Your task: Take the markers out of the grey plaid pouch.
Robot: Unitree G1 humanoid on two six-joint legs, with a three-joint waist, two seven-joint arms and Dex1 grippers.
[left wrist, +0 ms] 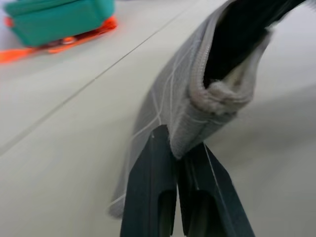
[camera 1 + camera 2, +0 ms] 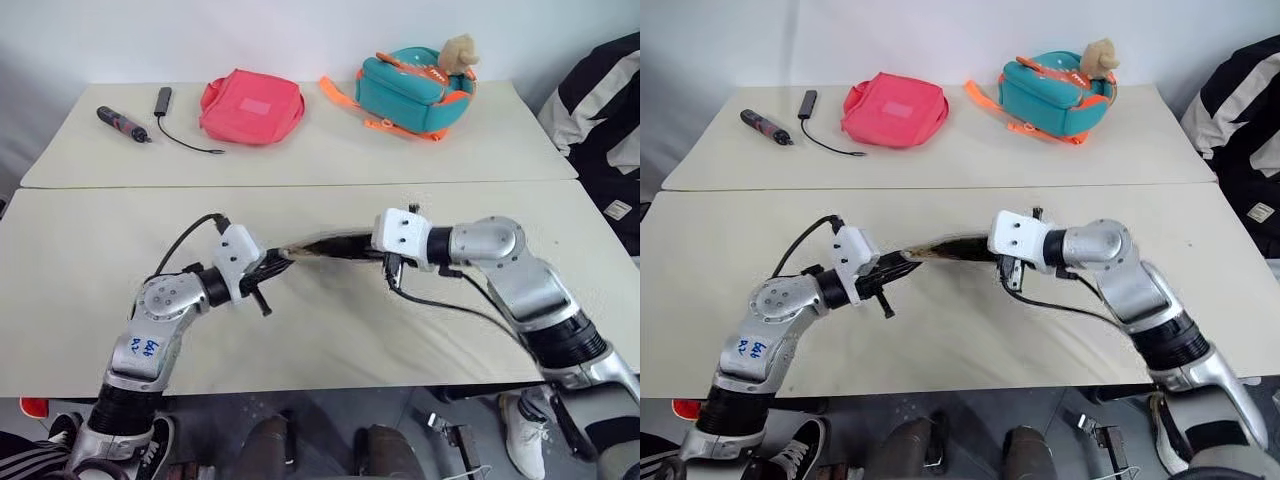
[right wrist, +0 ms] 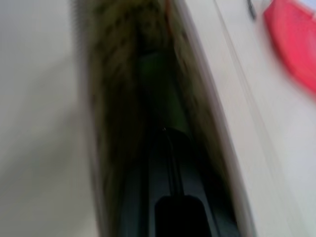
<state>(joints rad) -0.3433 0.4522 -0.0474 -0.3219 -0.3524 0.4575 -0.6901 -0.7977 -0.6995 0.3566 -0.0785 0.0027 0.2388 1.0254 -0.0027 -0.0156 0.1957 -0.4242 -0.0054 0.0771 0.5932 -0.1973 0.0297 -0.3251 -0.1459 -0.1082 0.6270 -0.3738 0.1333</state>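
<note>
The left gripper (image 1: 174, 163) is pinching the pouch's (image 1: 168, 98) near corner, fingers clamped on fabric, holding it up over the near table (image 2: 330, 340). The right gripper (image 3: 170, 148) is reaching inside, fingers together with nothing between them; pulling straight out along the opening should avoid snagging.

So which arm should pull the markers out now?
Right. The right gripper is already inside the open grey plaid fabric pouch; the left gripper is clamped on the pouch's end, steadying it.
</note>
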